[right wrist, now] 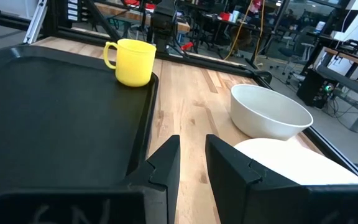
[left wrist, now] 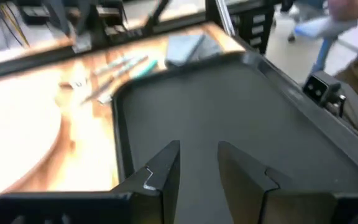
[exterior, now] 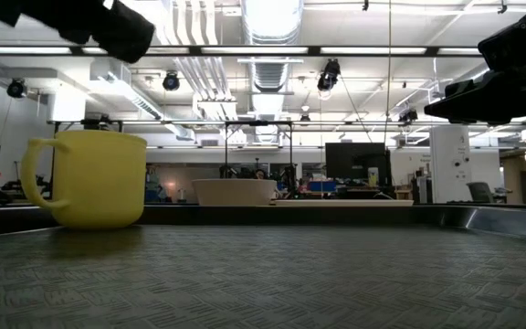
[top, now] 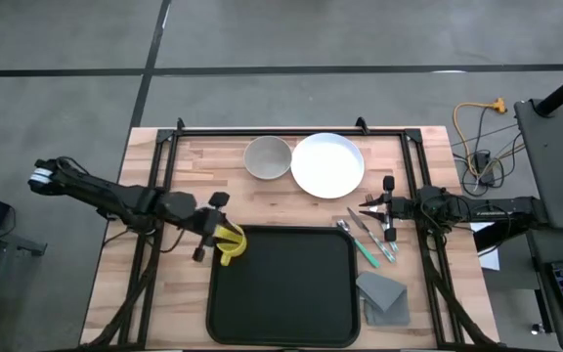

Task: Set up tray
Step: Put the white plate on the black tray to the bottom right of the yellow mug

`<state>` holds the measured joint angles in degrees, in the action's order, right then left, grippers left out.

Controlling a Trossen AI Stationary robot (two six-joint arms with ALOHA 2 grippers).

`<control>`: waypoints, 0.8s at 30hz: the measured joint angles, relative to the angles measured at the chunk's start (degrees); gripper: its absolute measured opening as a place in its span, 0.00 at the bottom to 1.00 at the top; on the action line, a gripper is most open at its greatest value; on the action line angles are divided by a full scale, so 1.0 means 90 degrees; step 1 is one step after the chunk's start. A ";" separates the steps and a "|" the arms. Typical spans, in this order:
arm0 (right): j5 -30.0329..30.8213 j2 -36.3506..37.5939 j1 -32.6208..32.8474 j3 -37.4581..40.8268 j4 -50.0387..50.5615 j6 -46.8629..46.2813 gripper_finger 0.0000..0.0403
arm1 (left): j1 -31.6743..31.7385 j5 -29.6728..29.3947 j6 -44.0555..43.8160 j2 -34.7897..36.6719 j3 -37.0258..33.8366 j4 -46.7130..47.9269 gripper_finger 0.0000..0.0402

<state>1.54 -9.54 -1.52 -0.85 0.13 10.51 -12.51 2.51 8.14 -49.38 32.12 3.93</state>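
Note:
The black tray (top: pixel 281 288) lies at the table's near middle. A yellow mug (top: pixel 231 244) stands upright on its base in the tray's far-left corner, and also shows in the low view (exterior: pixel 88 178) and the right wrist view (right wrist: pixel 132 62). My left gripper (top: pixel 218 230) hangs just above the mug, clear of it, with its fingers apart (left wrist: pixel 199 163). My right gripper (top: pixel 366 206) waits by the tray's far-right corner over the cutlery, with a narrow gap between its fingers (right wrist: pixel 192 149).
A white bowl (top: pixel 268 156) and a white plate (top: pixel 327 164) sit on the wood beyond the tray's far edge. Cutlery (top: pixel 368 238) lies right of the tray, with a grey folded napkin (top: pixel 382 293) nearer. Most of the tray floor is bare.

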 joint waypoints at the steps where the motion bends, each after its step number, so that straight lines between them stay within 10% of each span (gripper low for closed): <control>1: 0.0002 -0.0002 -0.0002 0.0000 -0.0001 -0.0001 0.17 | 0.0050 0.0004 0.0005 0.0136 -0.0173 -0.0121 0.23; 24: 0.0002 0.0000 0.0000 0.0001 -0.0026 -0.0041 0.17 | 0.0651 0.0054 -0.0453 0.2153 -0.1945 -0.1820 0.23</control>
<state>1.56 -9.54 -1.52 -0.84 -0.10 10.14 -6.66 3.00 4.06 -30.00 14.62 -12.45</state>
